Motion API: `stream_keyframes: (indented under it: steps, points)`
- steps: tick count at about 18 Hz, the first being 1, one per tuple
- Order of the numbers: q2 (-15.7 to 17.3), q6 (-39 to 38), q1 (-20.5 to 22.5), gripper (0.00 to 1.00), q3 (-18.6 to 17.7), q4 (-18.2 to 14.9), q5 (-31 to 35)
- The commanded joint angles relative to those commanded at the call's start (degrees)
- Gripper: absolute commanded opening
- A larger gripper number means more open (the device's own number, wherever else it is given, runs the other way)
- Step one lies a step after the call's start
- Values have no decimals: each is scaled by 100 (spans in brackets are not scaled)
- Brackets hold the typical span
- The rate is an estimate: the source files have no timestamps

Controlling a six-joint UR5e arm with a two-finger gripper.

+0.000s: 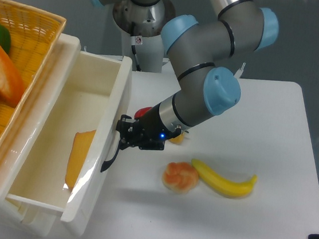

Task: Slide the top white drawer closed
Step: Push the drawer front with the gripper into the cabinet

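drawer (59, 142): glossy white plastic, smooth, with reflections on its front
handle (111, 151): black plastic
basket (29, 24): yellow woven wicker, rough
table (240, 221): matt white, smooth
arm (214, 45): smooth grey shell, blue plastic caps
banana (224, 182): shiny yellow plastic

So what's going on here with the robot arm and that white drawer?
The arm's hand is pressed against the front of the top white drawer, right at its black handle. The drawer is still open, with an orange wedge lying inside. A banana, a peach-coloured pastry and a red fruit sit on the table around the hand.
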Motion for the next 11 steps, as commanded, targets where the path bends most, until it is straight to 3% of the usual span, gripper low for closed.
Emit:
stream_keyframes:
  steps: [11]
  points:
    - [-114,-26,-431,0,-9,106,79]
